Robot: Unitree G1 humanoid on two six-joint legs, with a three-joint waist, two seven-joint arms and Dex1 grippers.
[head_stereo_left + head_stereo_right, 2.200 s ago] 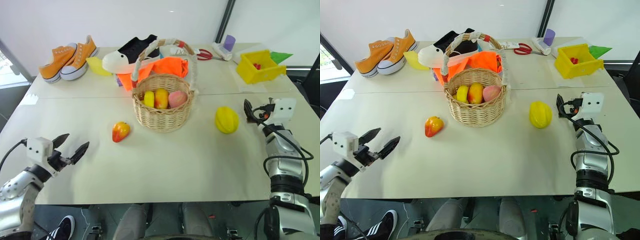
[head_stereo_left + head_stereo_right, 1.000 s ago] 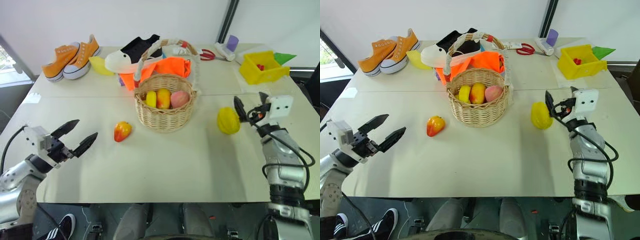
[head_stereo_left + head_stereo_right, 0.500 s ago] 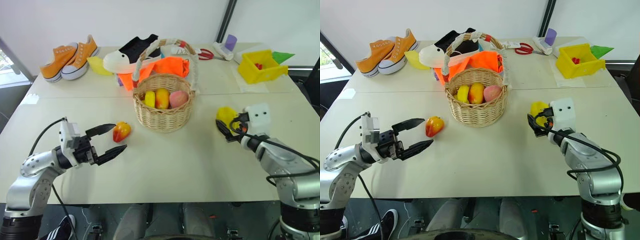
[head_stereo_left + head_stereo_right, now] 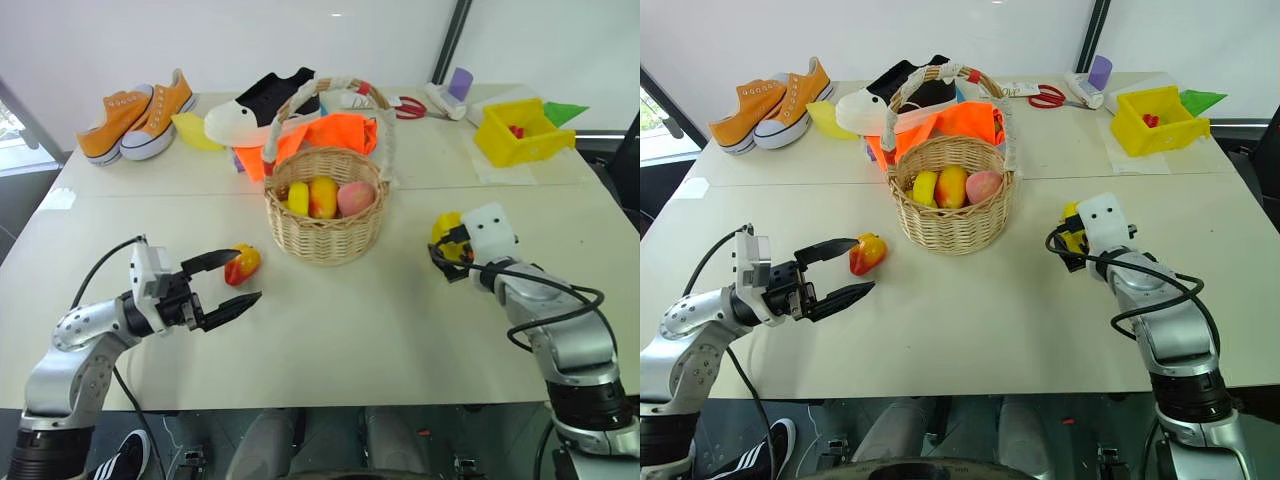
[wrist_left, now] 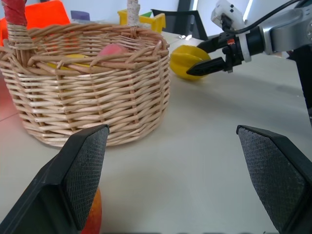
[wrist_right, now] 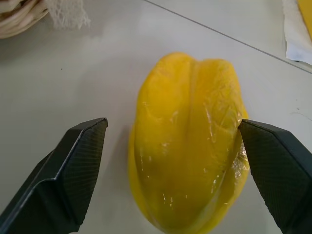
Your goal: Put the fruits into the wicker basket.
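The left gripper (image 4: 226,283), spread wide, has slid in close to the glossy red-orange fruit with a yellow tip (image 4: 242,264) near the table's middle, left of the round tan wicker basket (image 4: 325,222), while the right gripper (image 6: 174,146), narrowing from fully open, straddles the ribbed yellow oval fruit (image 6: 187,141) toward the right edge.

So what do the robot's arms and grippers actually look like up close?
Both arms are rounded silver-grey metal segments with darker joints and loose black cables looping alongside. Each wrist carries a small white box. The left gripper and the right gripper each have two black, tapering fingers whose inner pads show a fine textured grid.
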